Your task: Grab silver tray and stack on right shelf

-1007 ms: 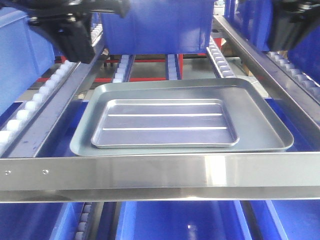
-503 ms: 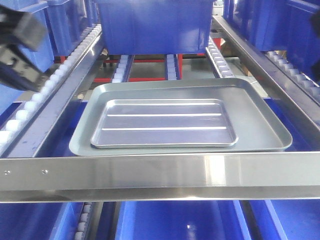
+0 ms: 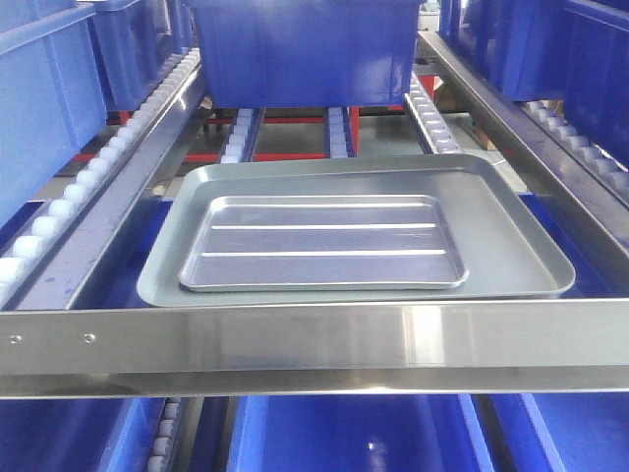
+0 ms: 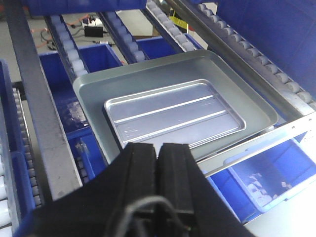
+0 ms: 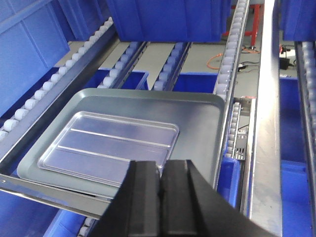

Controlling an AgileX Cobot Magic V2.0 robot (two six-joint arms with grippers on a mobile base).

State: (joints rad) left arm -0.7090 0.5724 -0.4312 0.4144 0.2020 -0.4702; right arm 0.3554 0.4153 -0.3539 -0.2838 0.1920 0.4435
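You see the silver tray (image 3: pixel 322 244) nested off-centre in the grey tray (image 3: pixel 511 246). Both grippers, left (image 4: pixel 159 159) and right (image 5: pixel 161 174), hover with jaws closed, empty.

Above the silver tray (image 3: pixel 322 243) the space stood open; nothing lay on it, and it sat nested inside the larger grey tray (image 3: pixel 511 246), whose raised rim ringed it on all sides. The shiny front crossbar (image 3: pixel 314 344) blocked a low approach from the front. A blue bin (image 3: pixel 305 49) closed off the rear, just behind the grey tray. White roller rails (image 3: pixel 74 192) and slanted steel side beams (image 3: pixel 521 128) hemmed both flanks, with more blue bins beyond.
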